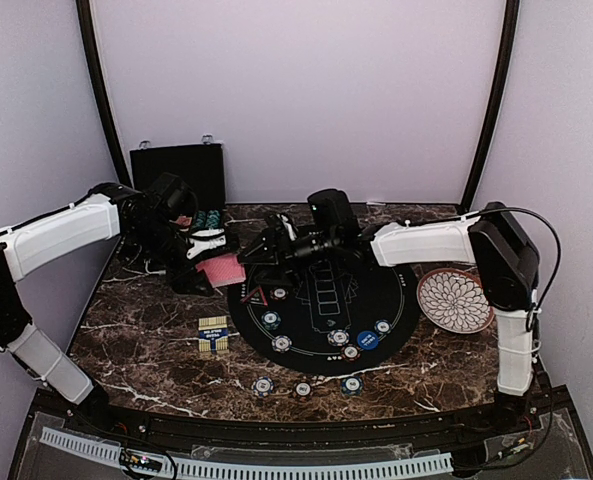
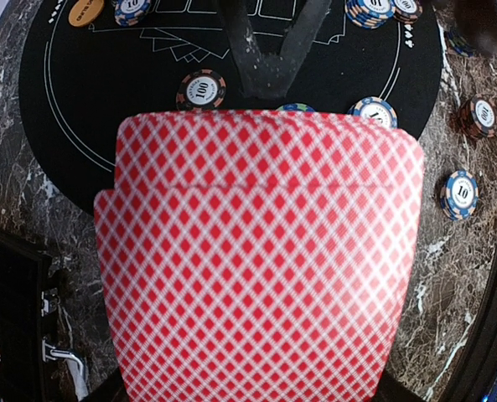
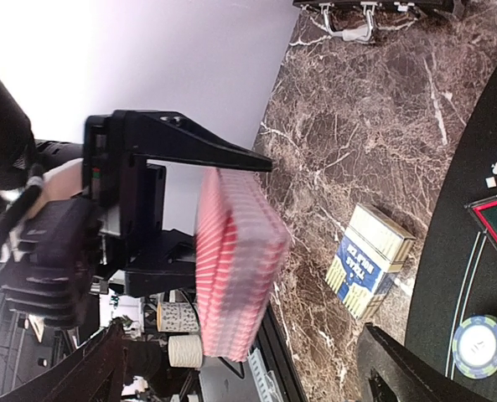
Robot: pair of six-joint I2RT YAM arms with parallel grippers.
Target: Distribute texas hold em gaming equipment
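The left hand (image 1: pixel 204 262) clamped the stack of red diamond-backed playing cards (image 2: pixel 256 251), held out above the counter; the right hand (image 1: pixel 261 265) gaped beside it, likely to take one.

Dark chip (image 2: pixel 202 90) at 12 o'clock reads "100". Blue chip (image 2: pixel 462 193) at 3 o'clock reads "10". Box (image 3: pixel 370 260) label illegible.

Red-backed deck (image 2: pixel 256 260) held aloft (slightly offset); striped chips (image 1: pixel 281 343) scattered on black mat (image 1: pixel 388 290).
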